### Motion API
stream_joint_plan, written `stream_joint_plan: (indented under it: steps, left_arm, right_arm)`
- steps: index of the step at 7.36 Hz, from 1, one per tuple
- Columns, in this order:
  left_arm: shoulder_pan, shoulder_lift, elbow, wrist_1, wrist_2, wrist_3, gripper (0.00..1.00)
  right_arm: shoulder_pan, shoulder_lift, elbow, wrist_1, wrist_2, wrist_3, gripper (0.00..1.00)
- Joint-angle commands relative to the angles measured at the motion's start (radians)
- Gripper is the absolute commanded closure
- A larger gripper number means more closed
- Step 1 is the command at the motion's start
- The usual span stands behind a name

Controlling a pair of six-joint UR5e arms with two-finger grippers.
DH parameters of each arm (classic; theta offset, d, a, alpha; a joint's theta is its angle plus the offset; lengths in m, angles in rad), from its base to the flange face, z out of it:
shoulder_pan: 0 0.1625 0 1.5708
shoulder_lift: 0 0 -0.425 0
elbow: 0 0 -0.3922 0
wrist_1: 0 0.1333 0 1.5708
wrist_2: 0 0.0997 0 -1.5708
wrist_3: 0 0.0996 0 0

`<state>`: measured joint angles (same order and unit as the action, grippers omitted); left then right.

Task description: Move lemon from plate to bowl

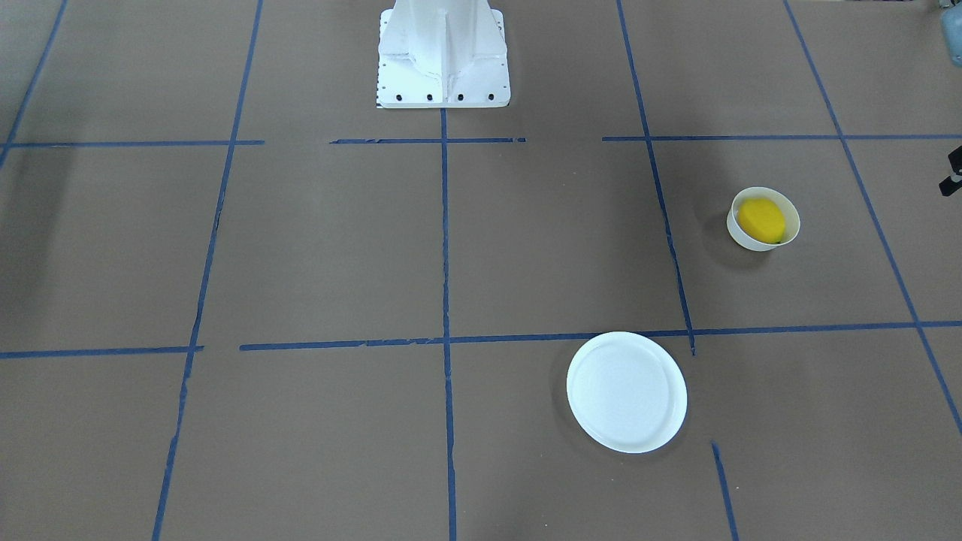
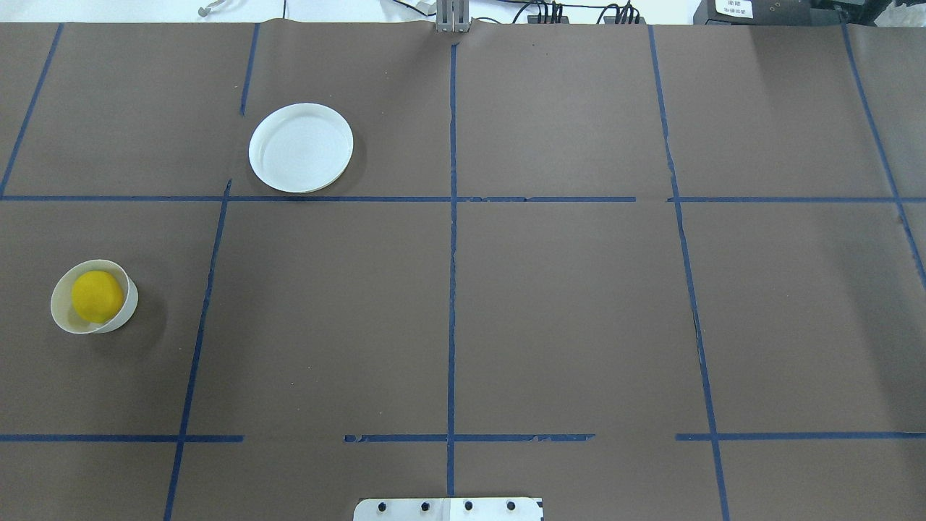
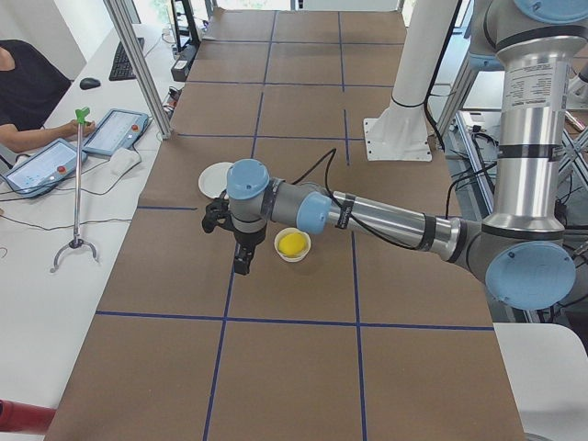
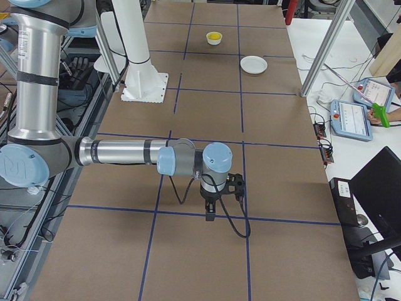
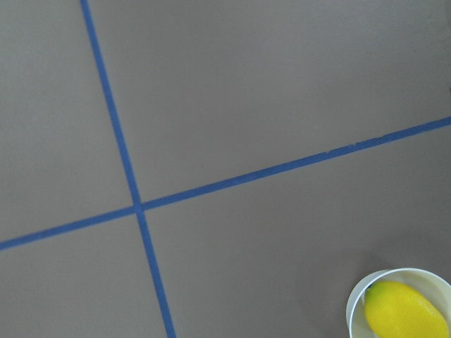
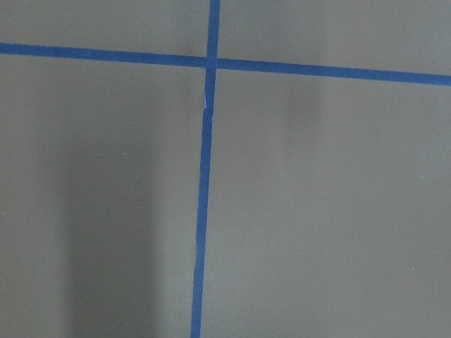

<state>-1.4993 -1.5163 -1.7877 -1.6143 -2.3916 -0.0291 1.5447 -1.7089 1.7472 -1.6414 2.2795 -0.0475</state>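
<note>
One lemon point(image 1: 760, 219) lies in the bowl point(image 1: 742, 234) just beside the left pincer point(image 3: 241, 262), the plate point(image 1: 626, 391) well apart, and whether that or the right pincer is wide or narrow cannot be told.

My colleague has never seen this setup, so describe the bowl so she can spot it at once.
On the brown table crossed by blue tape lines, look to the robot's left side, where two white dishes sit apart. The bowl is the one nearer the robot's base. It is small and deep with a yellow lemon inside, unlike the wide, flat, empty plate.
</note>
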Motion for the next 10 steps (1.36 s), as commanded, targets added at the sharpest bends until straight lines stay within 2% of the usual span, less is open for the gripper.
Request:
stream_joint_plan:
  steps: [1,2,10]
  left_arm:
    - [-0.036,0.077,0.047,-0.003,-0.015,0.053,0.0]
    - [-0.038,0.077,0.068,0.005,-0.012,0.108,0.0]
    - [-0.047,0.077,0.074,0.004,-0.004,0.11,0.0]
  right_arm:
    - [0.0,0.0,0.0,0.0,0.0,0.0,0.0]
    - [0.0,0.0,0.0,0.0,0.0,0.0,0.0]
    - [0.0,0.0,0.0,0.0,0.0,0.0,0.0]
